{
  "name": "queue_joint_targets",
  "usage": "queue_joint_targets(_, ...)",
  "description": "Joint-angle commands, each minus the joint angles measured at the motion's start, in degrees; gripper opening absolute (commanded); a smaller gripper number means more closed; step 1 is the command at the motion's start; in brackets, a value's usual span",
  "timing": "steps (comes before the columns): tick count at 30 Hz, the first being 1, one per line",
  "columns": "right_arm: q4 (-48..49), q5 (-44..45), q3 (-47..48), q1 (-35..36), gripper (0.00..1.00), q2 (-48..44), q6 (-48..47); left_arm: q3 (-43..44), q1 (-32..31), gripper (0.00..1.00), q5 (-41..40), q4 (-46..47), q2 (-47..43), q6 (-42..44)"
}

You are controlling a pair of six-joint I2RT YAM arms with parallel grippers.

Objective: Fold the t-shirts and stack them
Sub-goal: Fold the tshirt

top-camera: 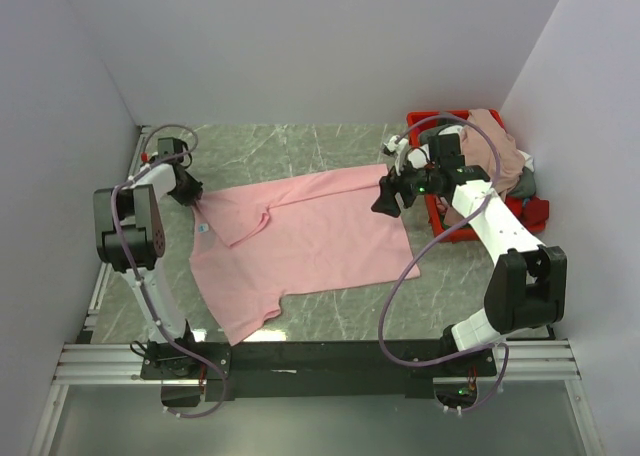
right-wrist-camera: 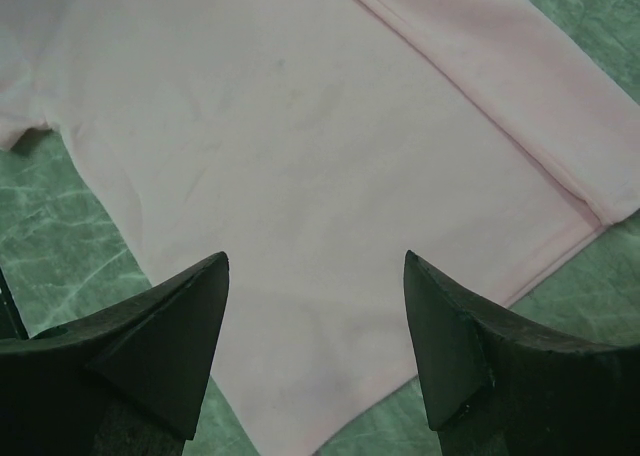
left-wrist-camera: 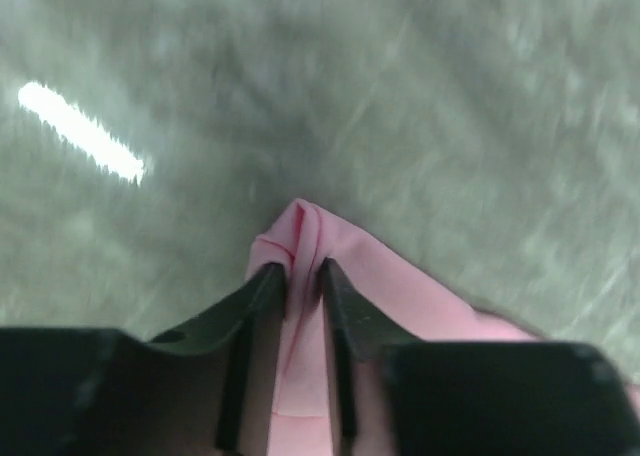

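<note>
On bench [top-camera: 300,146]: pink shirt [top-camera: 300,241] laid out | left gripper [left-wrist-camera: 300,271]: jaws apparently pinching shirt fold, view blurred | right gripper [right-wrist-camera: 315,266]: jaws spread above hem

Matt pink cloth t-shirt [top-camera: 320,236], glossy marbled table [top-camera: 300,146], red plastic bin [top-camera: 418,118]

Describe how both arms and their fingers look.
The left arm and right arm are white tubular links joined by blocky black joints, and a looping mauve-grey cable runs along each. The left gripper has slim, blade-like black fingers. The right gripper has broad black wedge-shaped fingers that taper to points.
</note>
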Motion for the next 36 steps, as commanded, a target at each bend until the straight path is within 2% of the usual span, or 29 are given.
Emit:
queue_joint_targets(1, -0.09, 0.64, 0.90, -0.80, 0.77, -2.65, -0.12, 5.43, 1.62, 0.26, -3.56, -2.13, 5.40, 0.37)
queue_joint_targets(4, 0.35, 3.10, 1.69, -0.71, 0.77, -1.34, 0.06, 13.59, 2.77, 0.22, -3.39, -5.73, 11.82, 0.81)
queue_joint_targets(8, 0.79, 7.58, 5.73, -0.71, 0.76, 5.58, 3.56, 23.26, 3.82, 0.22, -2.16, -6.97, 17.27, 1.34)
queue_joint_targets(10, 0.88, 11.00, 10.47, -0.63, 0.75, 9.37, 8.02, 27.30, 4.44, 0.22, -1.11, -7.41, 19.47, 1.86)
queue_joint_targets(13, 0.27, 14.53, 19.68, -0.63, 0.72, 20.94, 15.23, 31.44, 5.67, 0.26, 0.74, -8.20, 21.15, 2.66)
queue_joint_targets(15, -1.75, 16.54, 28.79, -0.54, 0.69, 26.41, 20.42, 32.25, 6.90, 0.34, 3.46, -8.03, 20.54, 3.71)
queue_joint_targets(17, -4.64, 18.22, 35.24, -0.28, 0.67, 34.15, 26.05, 30.68, 7.60, 0.45, 7.14, -6.02, 18.70, 5.20)
queue_joint_targets(18, -5.01, 19.18, 39.97, -0.28, 0.67, 36.26, 27.99, 29.01, 8.22, 0.56, 8.21, -4.61, 15.38, 5.55)
queue_joint_targets(22, -3.87, 23.84, 44.67, -0.10, 0.67, 43.04, 36.60, 16.82, 8.92, 0.75, 12.08, 4.35, 4.12, 6.96)
queue_joint_targets(24, -2.55, 25.60, 44.24, -0.01, 0.67, 43.75, 38.02, 13.46, 9.01, 0.76, 14.00, 7.95, -2.54, 6.79)
queue_joint_targets(29, -4.56, 22.97, 47.03, 0.51, 0.66, 47.79, 39.79, 3.43, 9.10, 0.79, 18.76, 14.12, -14.08, 4.24)
queue_joint_targets(36, -7.03, 21.13, 49.68, 1.92, 0.62, 51.75, 40.66, -1.49, 9.28, 0.80, 20.26, 11.31, -28.65, 6.87)
